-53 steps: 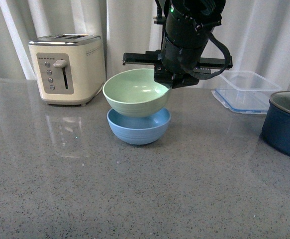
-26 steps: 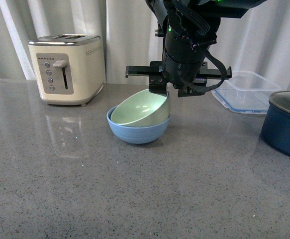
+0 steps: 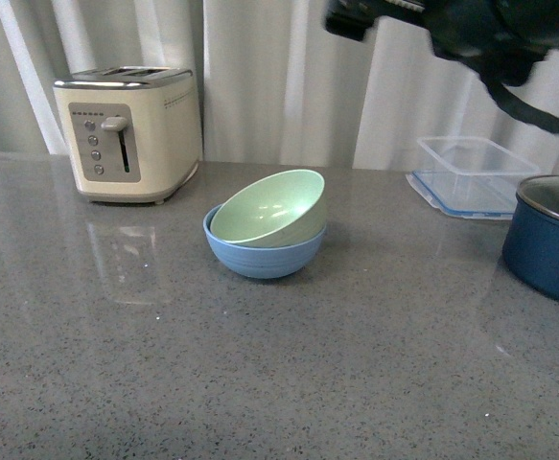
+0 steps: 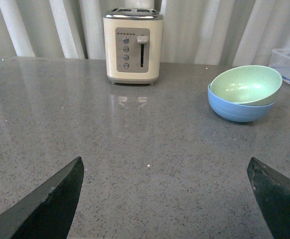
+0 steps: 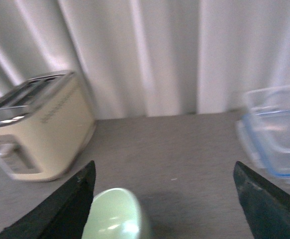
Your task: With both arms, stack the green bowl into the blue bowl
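Green bowl (image 3: 271, 209) nested tilted inside blue bowl (image 3: 264, 253) on grey countertop (image 3: 260, 364), right arm (image 3: 471, 34) raised above and apart, toaster (image 3: 128, 131), clear container (image 3: 473, 174), navy pot (image 3: 550, 240) beneath arm.

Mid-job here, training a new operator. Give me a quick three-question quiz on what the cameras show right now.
1. True or false: the green bowl sits level inside the blue bowl.
2. Which object stands nearest the toaster? A) the bowls B) the navy pot C) the clear container
3. Fill in: the right claw is open and holds ____.

Key
1. False: it sits tilted, its rim higher on the side toward the container.
2. A
3. Nothing; the green bowl lies below, free of its fingers.
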Robot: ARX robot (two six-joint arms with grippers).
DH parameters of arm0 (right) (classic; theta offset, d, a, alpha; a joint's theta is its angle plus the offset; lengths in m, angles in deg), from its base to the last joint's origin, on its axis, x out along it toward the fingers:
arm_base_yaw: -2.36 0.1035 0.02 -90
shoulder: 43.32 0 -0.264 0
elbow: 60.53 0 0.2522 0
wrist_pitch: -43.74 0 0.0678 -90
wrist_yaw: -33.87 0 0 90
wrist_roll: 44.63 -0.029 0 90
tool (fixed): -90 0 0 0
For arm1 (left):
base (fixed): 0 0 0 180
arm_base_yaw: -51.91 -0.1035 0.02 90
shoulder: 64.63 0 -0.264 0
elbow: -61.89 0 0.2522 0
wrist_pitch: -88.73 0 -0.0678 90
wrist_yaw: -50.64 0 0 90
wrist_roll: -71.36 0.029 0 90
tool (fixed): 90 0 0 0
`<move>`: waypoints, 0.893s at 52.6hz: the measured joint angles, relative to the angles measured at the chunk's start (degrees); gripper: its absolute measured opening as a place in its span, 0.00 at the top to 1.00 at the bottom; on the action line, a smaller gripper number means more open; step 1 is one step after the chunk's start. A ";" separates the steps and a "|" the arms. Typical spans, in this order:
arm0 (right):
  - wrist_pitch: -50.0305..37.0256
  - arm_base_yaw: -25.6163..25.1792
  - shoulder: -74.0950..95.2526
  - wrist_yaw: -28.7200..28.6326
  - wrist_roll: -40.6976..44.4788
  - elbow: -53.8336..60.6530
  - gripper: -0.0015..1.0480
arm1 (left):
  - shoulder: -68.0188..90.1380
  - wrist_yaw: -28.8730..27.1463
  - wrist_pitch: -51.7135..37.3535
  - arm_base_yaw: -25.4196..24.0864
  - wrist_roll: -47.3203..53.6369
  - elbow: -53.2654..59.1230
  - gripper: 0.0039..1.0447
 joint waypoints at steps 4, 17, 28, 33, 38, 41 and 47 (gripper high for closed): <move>-8.70 -2.29 -3.21 1.60 6.01 10.12 0.39 | 0.11 -0.26 0.00 0.02 0.00 0.00 0.06; -16.81 -9.25 -16.24 -3.74 10.54 31.21 0.83 | 0.07 -0.07 0.00 0.02 0.00 0.00 0.06; -18.21 -12.22 -23.39 -7.74 11.08 40.87 0.99 | 0.07 -0.13 0.00 0.02 0.00 0.00 0.06; -18.23 -13.53 -26.27 -8.55 11.08 43.78 0.99 | 0.07 -0.11 0.00 0.02 0.00 0.00 0.06; -18.10 -14.95 -29.51 -9.49 11.06 46.66 0.99 | 0.07 -0.07 0.00 0.02 0.00 0.00 0.06; -17.77 -15.54 -31.32 -10.21 11.08 48.11 0.99 | 0.07 -0.07 0.00 0.02 0.00 0.00 0.06; -16.59 -16.52 -34.93 -11.52 11.08 50.62 0.99 | 0.07 -0.11 0.00 0.02 0.00 0.00 0.06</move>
